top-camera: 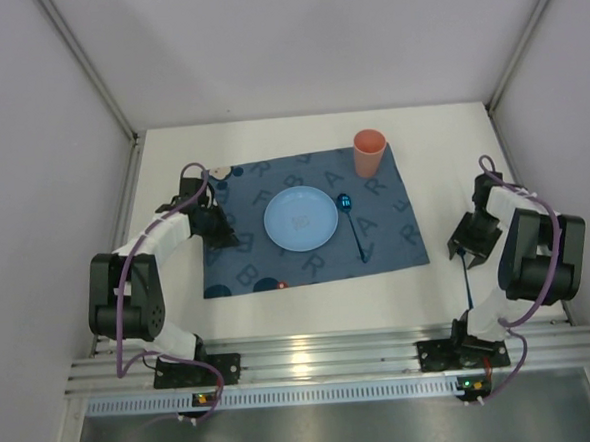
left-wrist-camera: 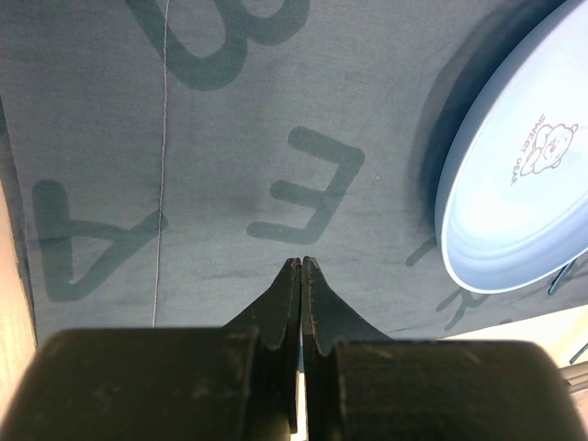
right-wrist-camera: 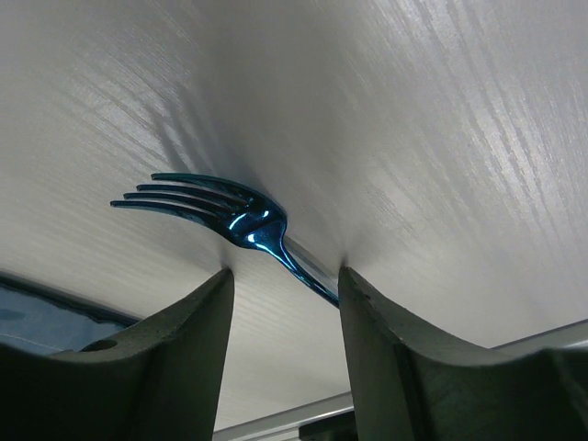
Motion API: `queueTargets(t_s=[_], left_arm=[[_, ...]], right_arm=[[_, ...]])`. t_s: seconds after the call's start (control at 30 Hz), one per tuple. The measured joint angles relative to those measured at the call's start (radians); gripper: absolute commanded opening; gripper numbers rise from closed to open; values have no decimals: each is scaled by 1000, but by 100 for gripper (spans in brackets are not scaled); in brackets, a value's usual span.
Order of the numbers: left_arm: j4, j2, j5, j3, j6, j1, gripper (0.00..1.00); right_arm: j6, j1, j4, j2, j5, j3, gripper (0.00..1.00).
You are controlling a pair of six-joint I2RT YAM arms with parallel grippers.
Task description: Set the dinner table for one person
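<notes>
A: Status on the setting?

B: Past halfway, I'd judge. The large flat matte white rectangular tabletop carries the dark blue letter-printed cloth placemat. The round pale blue plastic-looking plate sits mid-mat. The shiny blue metal spoon lies just right of it, and the orange cup stands at the mat's far right corner.

A: Fork?

B: Not placed yet. The shiny blue metal fork is off the mat, on bare tabletop to the right, near the right arm.

A: Grippers?

B: Right gripper: fingers apart, one each side of the fork handle, not clamped on it as far as I can see. Left gripper: fingers pressed together, nothing btw them, low over the mat, left of the plate.

A: What's left?

B: Prob. just the fork: close on the handle, lift, carry it to the mat. The open spot left of the plate looks like the obvious place, imo.
</notes>
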Motion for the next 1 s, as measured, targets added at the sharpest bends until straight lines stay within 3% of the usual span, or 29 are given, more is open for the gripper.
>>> queueTargets(t_s=[0.07, 0.17, 0.2, 0.33, 0.73, 0.83, 1.0], left_arm=[[0, 0, -3, 0, 0, 0, 0], [0, -1, -6, 0, 0, 0, 0], [0, -1, -8, -1, 0, 0, 0], [0, -10, -14, -6, -5, 0, 0], [-4, -38, -25, -9, -18, 0, 0], [-15, -42, -25, 0, -17, 0, 0], [-46, -42, -27, 57, -5, 0, 0]], right_arm=[[-5, 0, -6, 11, -2, 11, 49], [-17, 0, -10, 23, -11, 20, 34], [-18, 0, -9, 26, -12, 23, 24], [-35, 0, -21, 42, -9, 36, 1], [-42, 18, -52, 61, 12, 80, 0], [-39, 63, -108, 63, 48, 206, 0], [-2, 225, -188, 64, 97, 587, 0]])
